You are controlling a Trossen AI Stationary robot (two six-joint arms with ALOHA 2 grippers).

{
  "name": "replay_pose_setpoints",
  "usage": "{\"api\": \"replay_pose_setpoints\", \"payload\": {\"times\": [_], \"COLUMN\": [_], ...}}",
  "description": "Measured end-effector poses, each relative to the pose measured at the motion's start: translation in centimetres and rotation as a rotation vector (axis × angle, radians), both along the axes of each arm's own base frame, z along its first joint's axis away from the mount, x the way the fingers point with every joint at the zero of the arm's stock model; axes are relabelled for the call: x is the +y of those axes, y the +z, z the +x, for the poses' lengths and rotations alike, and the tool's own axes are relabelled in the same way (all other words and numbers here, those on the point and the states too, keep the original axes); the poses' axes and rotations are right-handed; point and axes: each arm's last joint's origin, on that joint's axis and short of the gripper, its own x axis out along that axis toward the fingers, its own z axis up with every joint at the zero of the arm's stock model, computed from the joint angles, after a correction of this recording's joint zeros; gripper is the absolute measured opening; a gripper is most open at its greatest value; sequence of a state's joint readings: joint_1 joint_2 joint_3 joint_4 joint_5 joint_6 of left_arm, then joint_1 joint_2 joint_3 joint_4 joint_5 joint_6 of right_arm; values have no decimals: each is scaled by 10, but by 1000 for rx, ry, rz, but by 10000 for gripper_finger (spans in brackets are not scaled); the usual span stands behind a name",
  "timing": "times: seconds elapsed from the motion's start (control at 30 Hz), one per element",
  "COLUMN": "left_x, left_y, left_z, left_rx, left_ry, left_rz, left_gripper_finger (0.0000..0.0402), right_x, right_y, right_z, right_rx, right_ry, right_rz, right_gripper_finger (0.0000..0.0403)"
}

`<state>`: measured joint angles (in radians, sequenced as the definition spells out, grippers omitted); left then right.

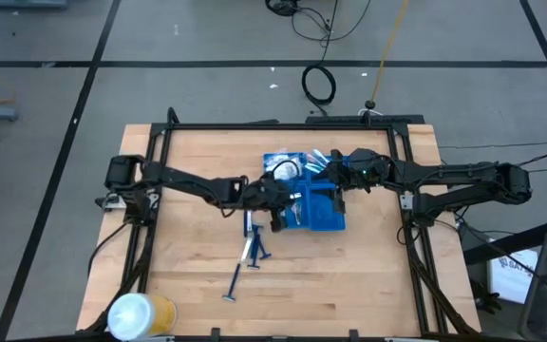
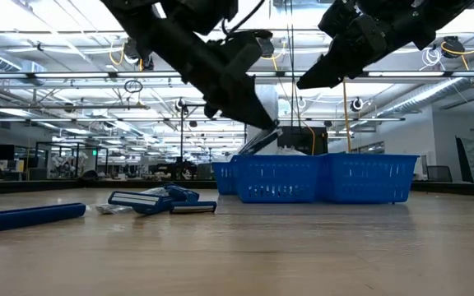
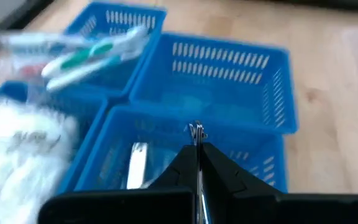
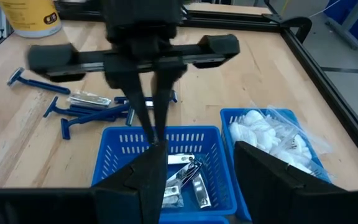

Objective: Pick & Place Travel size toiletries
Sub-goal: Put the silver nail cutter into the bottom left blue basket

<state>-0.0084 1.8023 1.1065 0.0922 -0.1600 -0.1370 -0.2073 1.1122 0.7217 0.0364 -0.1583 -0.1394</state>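
Both dark arms crowd the air above the blue slotted plastic compartment tray [image 1: 326, 220] (left gripper [image 4: 155, 138] shut over one bin), blue razors [image 1: 256, 249] clutter the wooden table [image 1: 368, 285] beside it, its near boards lying open.

Site: I'm driving in a robotics lab – open hall | ceiling trusses [image 2: 72, 78] | cables on floor [image 1: 318, 84] | wooden bench [image 1: 368, 266]

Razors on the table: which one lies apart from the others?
The blue razor lying alone, nearest the white-and-yellow tub; the other razors lie bunched nearer the tray.
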Motion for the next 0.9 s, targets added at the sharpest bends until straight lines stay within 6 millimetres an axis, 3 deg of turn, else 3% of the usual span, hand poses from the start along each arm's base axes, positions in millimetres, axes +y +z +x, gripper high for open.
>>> {"api": "replay_pose_setpoints", "payload": {"times": [0.27, 0.57, 0.73, 0.9], "left_x": [9, 13, 8, 1], "left_y": [0, 2, 20, 33], "left_z": [1, 0, -12, -34], "left_rx": [-20, -20, 2, 102], "left_ry": [52, 59, 43, 137], "left_rz": [-39, -30, -29, -129], "left_gripper_finger": [31, 158, 201, 210], "right_x": [0, 0, 0, 0], "right_y": [0, 0, 0, -1], "right_z": [0, 0, 0, 0], "right_rx": [4, 3, 5, 9], "right_ry": [-1, -2, -2, -3], "right_rz": [-4, -6, -5, -5], "right_gripper_finger": [171, 171, 171, 171]}}
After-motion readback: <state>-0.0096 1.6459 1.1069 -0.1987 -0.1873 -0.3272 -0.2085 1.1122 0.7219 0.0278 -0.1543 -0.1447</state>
